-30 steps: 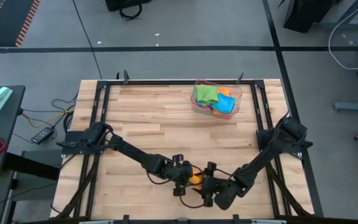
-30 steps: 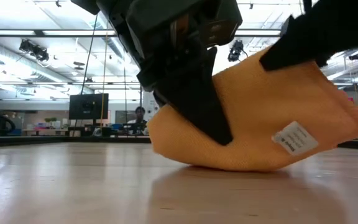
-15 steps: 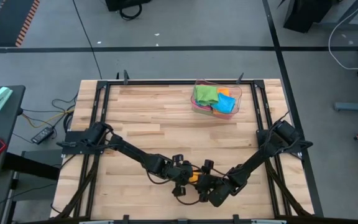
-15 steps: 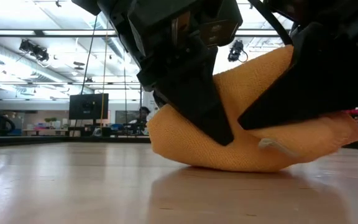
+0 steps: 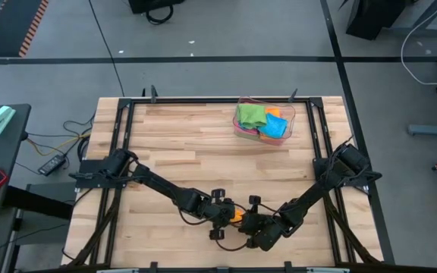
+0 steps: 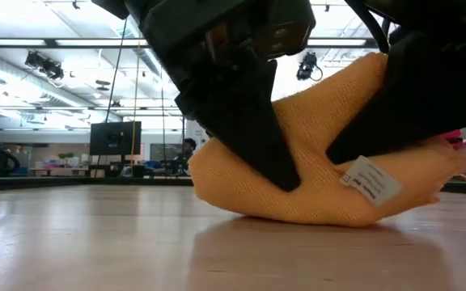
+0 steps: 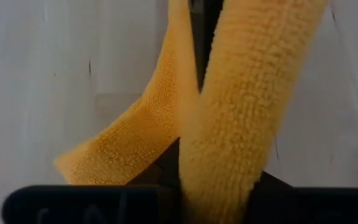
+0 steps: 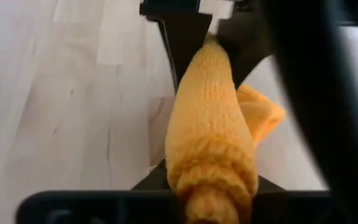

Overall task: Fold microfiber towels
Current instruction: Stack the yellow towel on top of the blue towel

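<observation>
Left gripper sits low at the near edge of the table, fingers pinched on one side of the orange towel. In the left wrist view the orange pile rises bunched between the dark fingers, with a loose flap hanging off to one side over the pale wood. Right gripper is directly beside the left, almost touching it, and is likewise clamped on the same towel; the right wrist view shows a thick orange roll pinned between its fingers, with the left gripper's dark fingers at the roll's far end. In the low view the towel rests on the table as a bunched, sagging mound, its underside on the wood and its upper part lifted between the two dark grippers, one on each side. A white care label shows on its front face. Both arms reach in from the table's side rails and meet at the towel. At the far edge, well apart from the grippers, a clear tray holds the other towels, a green one and a blue one plainly visible.
</observation>
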Tool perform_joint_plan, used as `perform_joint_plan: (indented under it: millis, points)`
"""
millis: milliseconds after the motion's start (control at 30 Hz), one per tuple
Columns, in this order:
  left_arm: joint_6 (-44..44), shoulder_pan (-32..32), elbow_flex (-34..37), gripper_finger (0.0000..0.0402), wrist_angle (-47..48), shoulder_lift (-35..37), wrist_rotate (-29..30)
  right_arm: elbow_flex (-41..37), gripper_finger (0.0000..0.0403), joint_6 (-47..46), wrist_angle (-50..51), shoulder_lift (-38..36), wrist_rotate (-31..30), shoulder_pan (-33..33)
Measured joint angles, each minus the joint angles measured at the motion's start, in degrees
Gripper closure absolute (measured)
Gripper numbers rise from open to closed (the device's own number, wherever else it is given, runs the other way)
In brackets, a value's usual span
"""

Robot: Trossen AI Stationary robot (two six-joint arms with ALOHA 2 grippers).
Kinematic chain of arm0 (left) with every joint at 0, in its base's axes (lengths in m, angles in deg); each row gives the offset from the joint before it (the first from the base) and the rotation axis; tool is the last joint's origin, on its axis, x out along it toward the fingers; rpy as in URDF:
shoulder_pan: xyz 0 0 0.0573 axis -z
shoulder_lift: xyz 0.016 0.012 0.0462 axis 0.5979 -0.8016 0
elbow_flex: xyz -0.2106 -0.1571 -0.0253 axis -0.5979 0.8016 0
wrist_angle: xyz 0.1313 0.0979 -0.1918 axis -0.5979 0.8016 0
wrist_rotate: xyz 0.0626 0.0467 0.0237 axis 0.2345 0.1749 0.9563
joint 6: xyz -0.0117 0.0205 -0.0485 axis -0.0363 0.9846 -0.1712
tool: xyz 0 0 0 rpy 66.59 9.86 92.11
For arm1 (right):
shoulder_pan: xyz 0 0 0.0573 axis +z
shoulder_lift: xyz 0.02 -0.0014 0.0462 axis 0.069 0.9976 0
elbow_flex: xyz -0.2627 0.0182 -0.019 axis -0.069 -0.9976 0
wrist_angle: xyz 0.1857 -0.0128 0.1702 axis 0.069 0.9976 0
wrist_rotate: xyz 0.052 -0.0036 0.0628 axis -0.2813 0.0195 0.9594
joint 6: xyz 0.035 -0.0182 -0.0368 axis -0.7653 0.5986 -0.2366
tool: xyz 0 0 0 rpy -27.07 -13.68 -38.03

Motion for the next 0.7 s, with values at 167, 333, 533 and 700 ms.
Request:
perform_joint_plan:
  millis: [167,333,533,700]
  points:
    - [3.63,0.76,0.11,0.0268,2.14,1.83,0.11,0.0,0.0382,0.63,3.09,-1.67,3.0,0.0]
    - [5.06,2.56,-0.01,0.0194,6.91,5.8,6.34,0.0,0.0384,-2.37,14.07,-7.8,3.43,0.02]
    - [6.23,5.33,0.01,0.0178,7.42,5.88,14.25,0.0,0.0385,-6.51,28.4,-16.34,3.62,-0.37]
    - [8.04,5.84,0.04,0.0203,6.8,5.88,15.71,0.0,0.0386,-8.17,36.26,-22.95,3.62,-3.09]
